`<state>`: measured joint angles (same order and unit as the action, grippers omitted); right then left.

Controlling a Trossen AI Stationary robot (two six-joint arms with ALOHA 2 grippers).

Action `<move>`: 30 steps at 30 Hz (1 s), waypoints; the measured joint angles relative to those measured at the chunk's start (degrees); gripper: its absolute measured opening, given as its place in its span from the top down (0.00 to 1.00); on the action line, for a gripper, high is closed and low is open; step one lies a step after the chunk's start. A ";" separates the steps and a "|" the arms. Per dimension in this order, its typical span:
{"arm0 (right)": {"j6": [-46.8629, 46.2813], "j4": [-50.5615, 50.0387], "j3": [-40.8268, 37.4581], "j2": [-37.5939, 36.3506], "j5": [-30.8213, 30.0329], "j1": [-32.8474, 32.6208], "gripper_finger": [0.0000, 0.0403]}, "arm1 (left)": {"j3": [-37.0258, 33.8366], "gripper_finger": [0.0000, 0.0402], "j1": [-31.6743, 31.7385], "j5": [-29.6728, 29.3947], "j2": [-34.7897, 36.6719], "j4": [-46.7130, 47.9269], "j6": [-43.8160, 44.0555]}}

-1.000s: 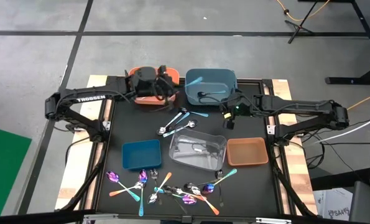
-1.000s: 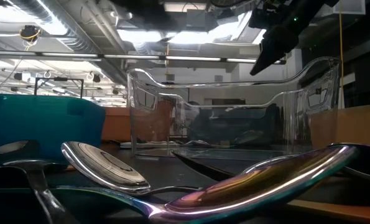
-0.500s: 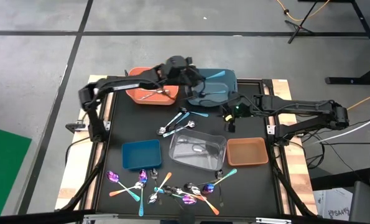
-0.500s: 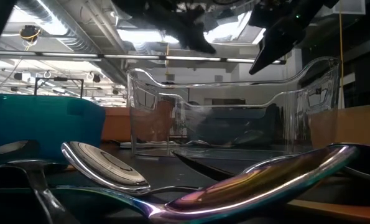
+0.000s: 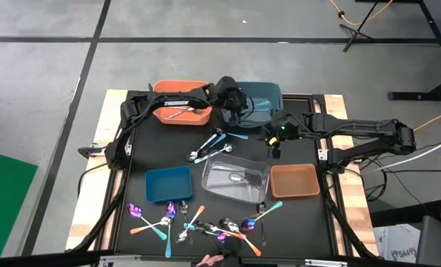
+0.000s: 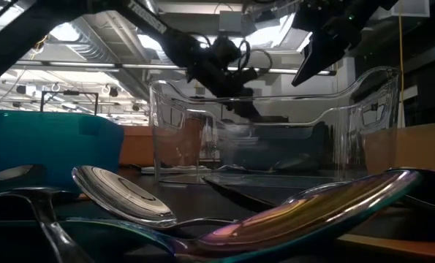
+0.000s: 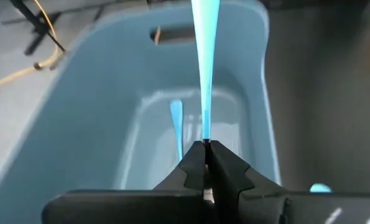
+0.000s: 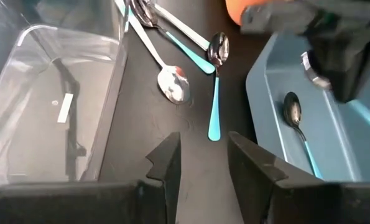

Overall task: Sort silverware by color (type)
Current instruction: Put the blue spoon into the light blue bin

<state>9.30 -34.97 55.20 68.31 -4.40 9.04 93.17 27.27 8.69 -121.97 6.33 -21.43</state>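
My left gripper [image 7: 205, 149] hangs over the blue-grey bin [image 5: 264, 95] at the table's far middle, shut on a teal-handled piece of silverware [image 7: 204, 68]. Another teal-handled spoon [image 8: 295, 119] lies in that bin. My right gripper [image 8: 203, 163] hovers open above the table just in front of the bin, over several teal-handled spoons [image 8: 214, 93] lying flat. More silverware [image 5: 198, 222] lies scattered along the near edge. The low view shows both grippers high behind the clear bin: the left [image 6: 240, 98] and the right [image 6: 311, 62]. My left gripper pinches the narrow end of the teal handle [image 7: 205, 138] between its two fingers; the fingers hide the head. The fingers slant down from the table's left. The handle sticks out straight ahead of them, lifted clear above the bin's floor.
An orange bin [image 5: 181, 113] with one piece in it stands left of the blue-grey bin. Across the table's middle stand a dark blue bin [image 5: 168, 183], an empty clear bin [image 5: 235, 178], and a brown bin [image 5: 294, 180].
My left gripper has swung from above the orange bin toward the table's right and sunk over the blue-grey bin, staying shut. My right gripper has stayed in place, open.
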 joint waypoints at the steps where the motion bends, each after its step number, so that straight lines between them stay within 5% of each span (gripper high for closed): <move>1: 0.00 0.31 0.00 0.00 0.00 0.00 0.71 | 0.00 0.99 0.00 -0.02 -0.57 -0.02 0.02; 30: 0.00 1.04 0.00 0.00 -0.04 -0.02 0.71 | -3.04 0.99 0.21 -0.98 -2.42 0.44 -0.17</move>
<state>9.30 -33.93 55.20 68.31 -4.45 9.02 90.13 27.48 7.70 -124.40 6.77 -21.61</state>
